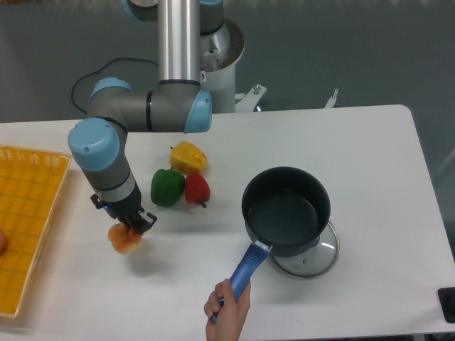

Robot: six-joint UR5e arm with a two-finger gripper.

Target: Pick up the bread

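The bread (pixel 124 240) is a small orange-tan bun above the left-centre of the white table (pixel 370 142). My gripper (pixel 130 229) points down right over it, with its fingers around the bun's top. The jaws look closed on the bun. A shadow lies on the table to the right of the bun. The bun hangs above the table.
A yellow pepper (pixel 188 157), a green pepper (pixel 167 187) and a red pepper (pixel 197 188) sit right of my gripper. A dark pot (pixel 287 207) stands on a glass lid (pixel 311 257); a human hand (pixel 227 308) holds its blue handle (pixel 246 268). A yellow basket (pixel 28 213) is at the left edge.
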